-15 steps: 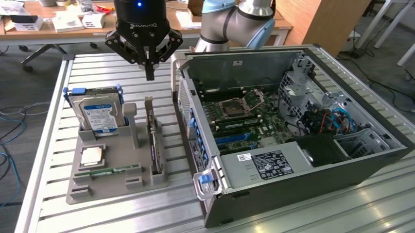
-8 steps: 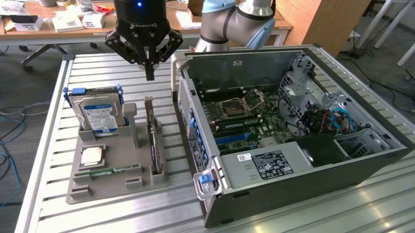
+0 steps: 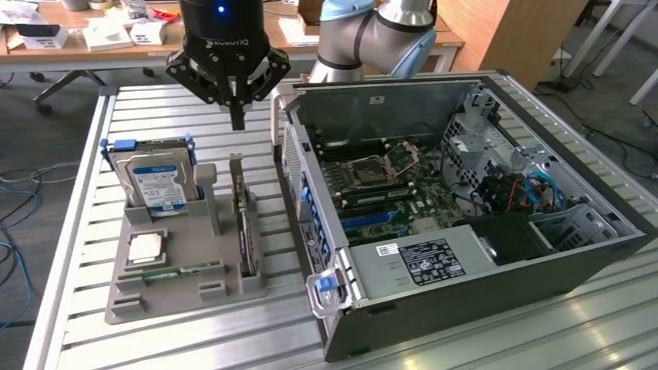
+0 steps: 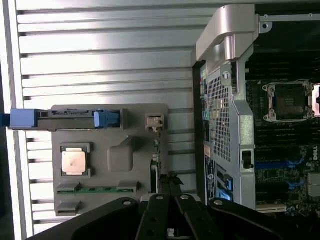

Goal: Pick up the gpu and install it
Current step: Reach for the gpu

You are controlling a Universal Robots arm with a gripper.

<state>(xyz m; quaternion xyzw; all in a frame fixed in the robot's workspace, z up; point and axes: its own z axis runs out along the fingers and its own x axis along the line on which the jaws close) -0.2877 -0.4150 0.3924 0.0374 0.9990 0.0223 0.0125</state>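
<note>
Reach step, I judge: the gripper (image 3: 237, 116), fingers pinched together and empty, hangs above the graphics card (image 3: 245, 231), which stands on edge in the grey tray (image 3: 134, 297) below it; gripping would need the fingers parted first

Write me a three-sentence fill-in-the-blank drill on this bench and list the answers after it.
1. In the gray holder, the gpu stands on its ____.
2. The end effector hanging above the gpu is ____ and holds nothing.
3. The hard drive has a label that is blue and ____.
Missing words: edge; shut; white.
</note>
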